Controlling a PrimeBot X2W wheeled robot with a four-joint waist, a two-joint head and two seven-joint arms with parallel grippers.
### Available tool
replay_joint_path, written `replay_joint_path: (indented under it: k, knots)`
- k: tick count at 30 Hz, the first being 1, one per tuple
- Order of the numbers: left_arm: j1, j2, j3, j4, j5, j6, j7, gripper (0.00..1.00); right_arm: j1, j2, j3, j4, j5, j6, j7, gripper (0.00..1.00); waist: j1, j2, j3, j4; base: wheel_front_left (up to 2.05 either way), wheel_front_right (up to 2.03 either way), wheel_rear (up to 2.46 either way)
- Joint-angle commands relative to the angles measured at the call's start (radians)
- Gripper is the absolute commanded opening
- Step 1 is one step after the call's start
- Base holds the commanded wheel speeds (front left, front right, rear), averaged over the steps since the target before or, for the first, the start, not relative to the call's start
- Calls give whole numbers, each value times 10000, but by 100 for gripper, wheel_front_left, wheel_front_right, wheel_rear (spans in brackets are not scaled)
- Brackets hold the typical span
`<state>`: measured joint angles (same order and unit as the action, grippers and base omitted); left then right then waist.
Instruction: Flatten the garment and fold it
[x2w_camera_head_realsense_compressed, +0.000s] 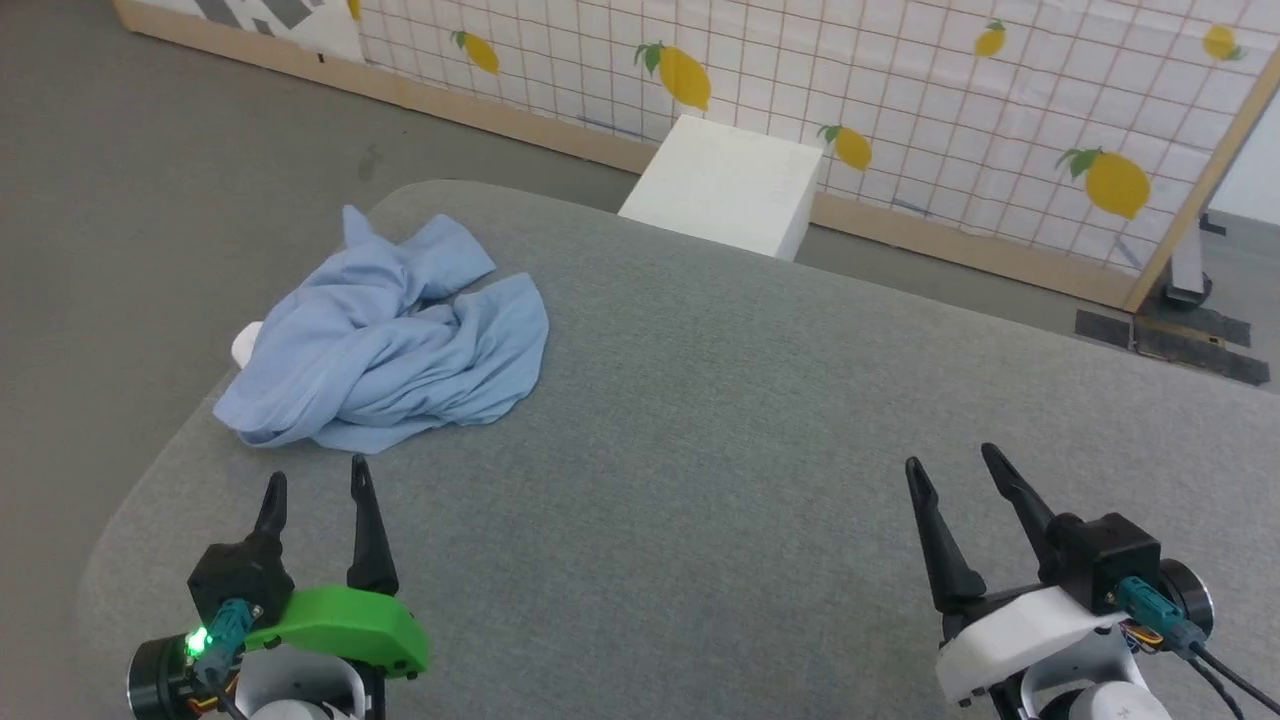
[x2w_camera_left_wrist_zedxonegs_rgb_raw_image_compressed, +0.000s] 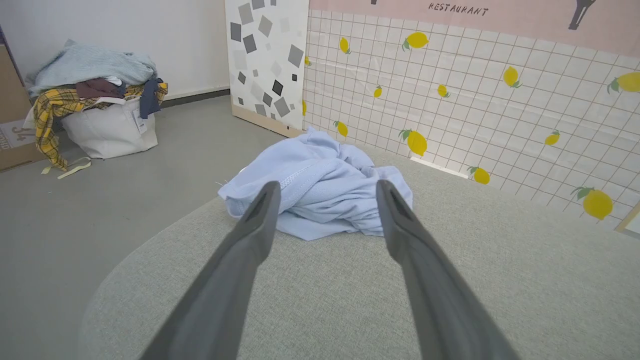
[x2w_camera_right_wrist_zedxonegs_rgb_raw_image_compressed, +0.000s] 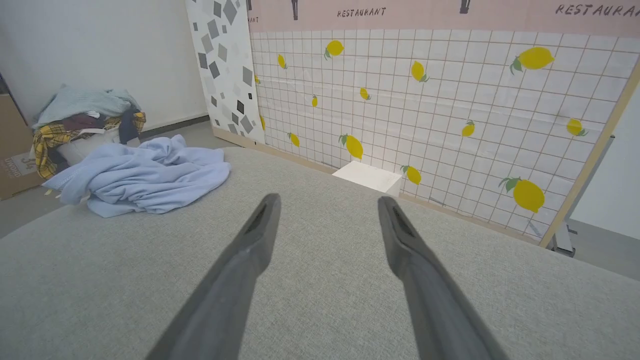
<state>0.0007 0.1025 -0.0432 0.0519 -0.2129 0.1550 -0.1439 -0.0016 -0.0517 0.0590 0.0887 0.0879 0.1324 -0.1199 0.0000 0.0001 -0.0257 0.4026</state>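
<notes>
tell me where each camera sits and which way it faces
head view: on the head, looking forward and down at the grey padded surface and garment; left gripper and right gripper show low, jaws open.
left wrist view: on the left wrist, facing the garment straight ahead; own jaws frame it.
right wrist view: on the right wrist, facing the lemon wall and white box; own jaws show.
shared: both wrist views show garment and laundry pile.
</notes>
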Motion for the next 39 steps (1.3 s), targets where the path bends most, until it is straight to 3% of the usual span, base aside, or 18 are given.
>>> replay_joint_path:
  k: [1,28,32,39]
  knots:
    - [197,95,-19,27,-106,96,-104,100,-190,9,37,57,87,-10,-111,100,0,-1,-12,142,0,0,0]
    - [288,353,-237,313,-887,743,-649,100,-369,12,342,268,296,-14,-471,100,0,-1,103,1552,0,0,0]
    - [184,381,-197,350,-1071,853,-734,100,-452,13,409,305,303,-15,-501,100,0,-1,218,1634,0,0,0]
    - [-1196,656,-218,1010,-1652,580,-242,100,-788,14,523,171,139,-16,-419,100,0,-1,973,1331,0,0,0]
